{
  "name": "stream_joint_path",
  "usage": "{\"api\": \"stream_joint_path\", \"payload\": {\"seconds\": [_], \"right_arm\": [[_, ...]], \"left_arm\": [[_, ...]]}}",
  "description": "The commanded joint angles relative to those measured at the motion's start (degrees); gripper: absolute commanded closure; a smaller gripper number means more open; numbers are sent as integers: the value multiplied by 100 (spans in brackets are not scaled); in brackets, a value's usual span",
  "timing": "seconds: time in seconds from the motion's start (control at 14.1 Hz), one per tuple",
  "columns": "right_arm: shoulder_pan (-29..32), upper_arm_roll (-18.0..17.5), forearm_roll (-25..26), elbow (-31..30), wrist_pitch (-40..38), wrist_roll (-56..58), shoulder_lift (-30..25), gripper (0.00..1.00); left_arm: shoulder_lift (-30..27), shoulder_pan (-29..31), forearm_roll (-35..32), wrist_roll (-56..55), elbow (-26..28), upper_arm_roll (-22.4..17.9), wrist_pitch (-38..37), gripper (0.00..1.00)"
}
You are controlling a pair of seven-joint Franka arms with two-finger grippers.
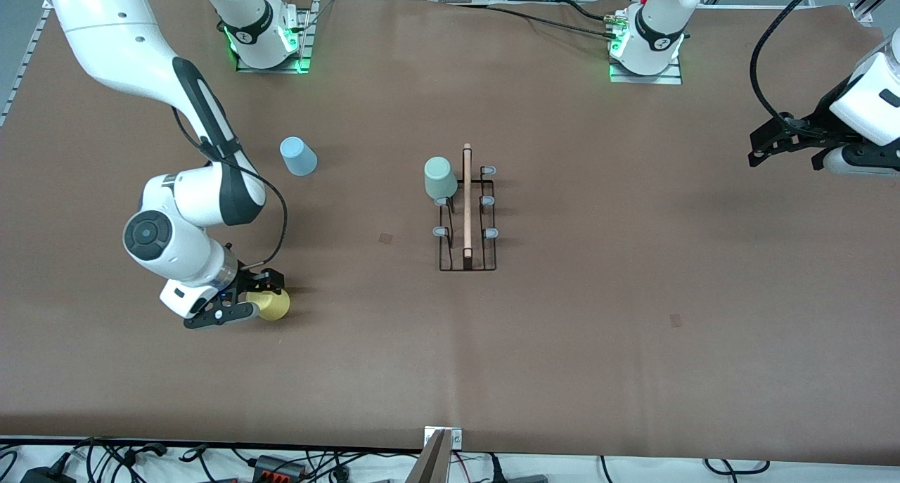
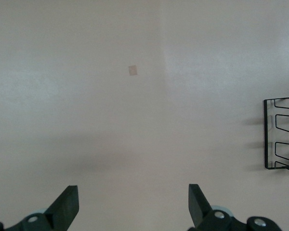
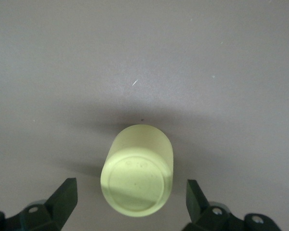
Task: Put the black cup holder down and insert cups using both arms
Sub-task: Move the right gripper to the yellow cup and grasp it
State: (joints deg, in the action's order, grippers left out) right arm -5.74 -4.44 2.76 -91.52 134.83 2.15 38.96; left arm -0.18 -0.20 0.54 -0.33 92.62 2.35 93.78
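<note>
While both jaws gape, the black cup holder [image 1: 467,219] — thin wire — carries 1 mint cup [image 1: 439,177].

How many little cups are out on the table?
3. A green cup sits on the rack; a blue cup stands toward the right arm's end; a yellow cup stands nearer the camera, between the open right gripper's fingers.

The left wrist view's edge cuts off most of the black cup holder [image 2: 281,133]
</note>
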Motion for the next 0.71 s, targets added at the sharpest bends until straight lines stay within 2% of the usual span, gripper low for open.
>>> {"api": "stream_joint_path", "payload": {"seconds": [0.0,0.43,0.5,0.64], "right_arm": [[-50,39,-100,99,139,128,138,0],[-50,48,-100,99,149,145,209,0],[-50,48,-91,99,149,145,209,3],[-50,48,-56,99,131,163,209,50]], "left_arm": [[62,-7,-54,86,-165,19,-124,0],[71,-15,-37,77,-165,19,-124,0],[62,-15,-28,86,-165,19,-124,0],[62,-7,-19,86,-165,37,-132,0]]}}
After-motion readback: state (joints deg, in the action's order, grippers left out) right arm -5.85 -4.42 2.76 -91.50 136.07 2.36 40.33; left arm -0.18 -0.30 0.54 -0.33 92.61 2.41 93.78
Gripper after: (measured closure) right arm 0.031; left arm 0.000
